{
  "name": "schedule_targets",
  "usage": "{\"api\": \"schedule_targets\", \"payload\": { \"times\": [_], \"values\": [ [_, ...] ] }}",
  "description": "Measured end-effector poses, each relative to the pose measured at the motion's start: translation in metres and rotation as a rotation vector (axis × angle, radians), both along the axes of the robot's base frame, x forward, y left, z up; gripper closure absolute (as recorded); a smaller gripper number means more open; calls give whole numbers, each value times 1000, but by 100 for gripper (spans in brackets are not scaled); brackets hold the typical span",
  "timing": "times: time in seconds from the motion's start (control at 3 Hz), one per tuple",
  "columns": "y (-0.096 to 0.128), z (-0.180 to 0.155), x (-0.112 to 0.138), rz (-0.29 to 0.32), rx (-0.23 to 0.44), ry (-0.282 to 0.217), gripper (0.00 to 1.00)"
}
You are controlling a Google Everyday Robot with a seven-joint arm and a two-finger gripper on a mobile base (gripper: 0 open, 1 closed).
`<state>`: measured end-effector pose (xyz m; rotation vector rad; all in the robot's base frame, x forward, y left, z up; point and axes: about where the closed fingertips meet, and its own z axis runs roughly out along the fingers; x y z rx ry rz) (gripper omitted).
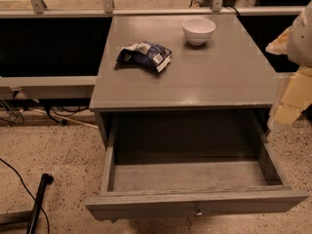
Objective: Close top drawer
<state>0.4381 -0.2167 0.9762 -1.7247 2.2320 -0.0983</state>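
Grey wood, the top drawer (195, 202) stands pulled well out toward the near side, its knob (198, 211) facing front, so a push on that face should shut it. Farther back, a crumpled bag (144, 55) and a white bowl (198, 30) rest on the cabinet top (219, 77). The gripper (292, 99) hangs at the right edge, beside the drawer; its grasp cannot be told.
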Motion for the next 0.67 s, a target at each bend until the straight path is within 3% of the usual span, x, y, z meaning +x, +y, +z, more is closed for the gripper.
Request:
{"api": "schedule_targets", "payload": {
  "times": [0.33, 0.67],
  "values": [
    [-1, -2, 0, 1, 1, -1, 0],
    [-9, -26, 0, 18, 19, -16, 0]
  ]
}}
